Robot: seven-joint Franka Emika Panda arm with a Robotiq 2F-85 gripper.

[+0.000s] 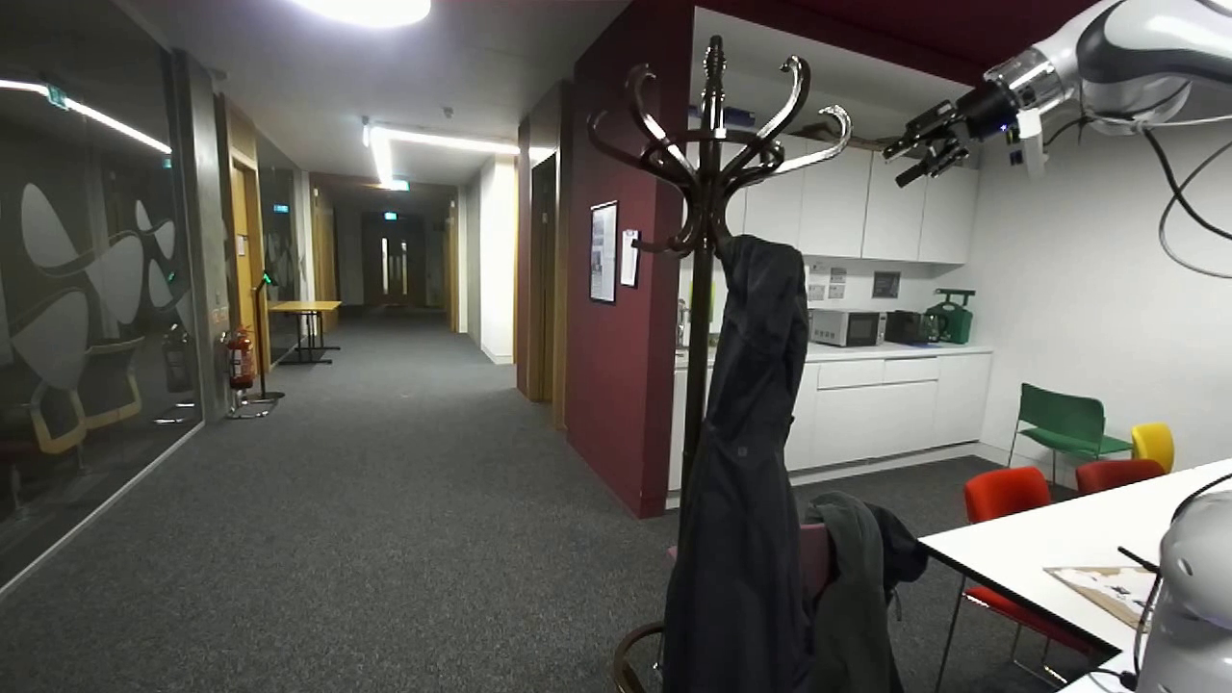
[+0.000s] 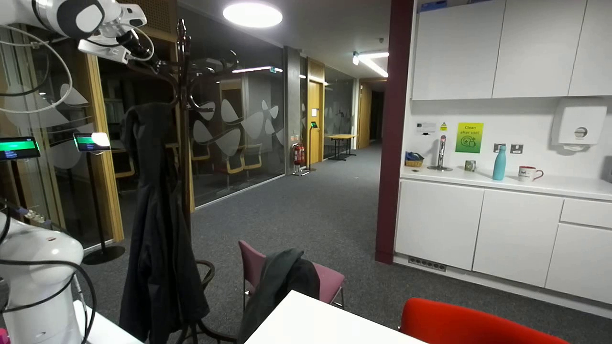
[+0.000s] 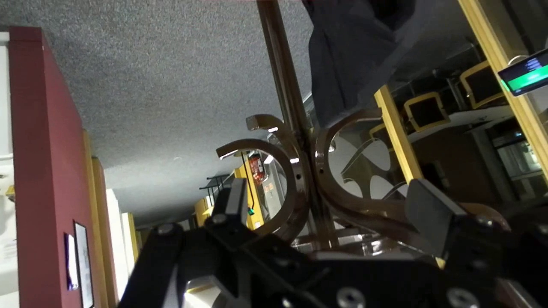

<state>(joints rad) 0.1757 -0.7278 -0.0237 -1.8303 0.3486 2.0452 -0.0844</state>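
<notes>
The gripper (image 3: pixel 326 190) has its 2 fingers (image 3: pixel 235 199) spread wide, with no object held between them. It is nearest to the rack (image 3: pixel 283 64), which stands straight ahead of the fingertips: from the wrist, the pole and its curled hooks (image 3: pixel 302 188) show through the gap, with 1 finger on each side of the pole's line. That line, the rack's long axis, is upright in the room and runs roughly square to the span of the fingers. In an exterior view the gripper points at the rack's crown from the side, about level with the upper hooks. In the wrist view 1 finger crosses in front of a curved hook; I cannot tell whether they touch. The dark coat (image 1: pixel 741 462) hangs from the rack lower down, long and vertical beside the pole, so it lies below the gripper as well as ahead of it. In both exterior views a chair (image 2: pixel 330 282) with another coat (image 2: pixel 282 267) draped over it stands near the rack's foot, by the corner of a white table (image 1: pixel 1068 529).
</notes>
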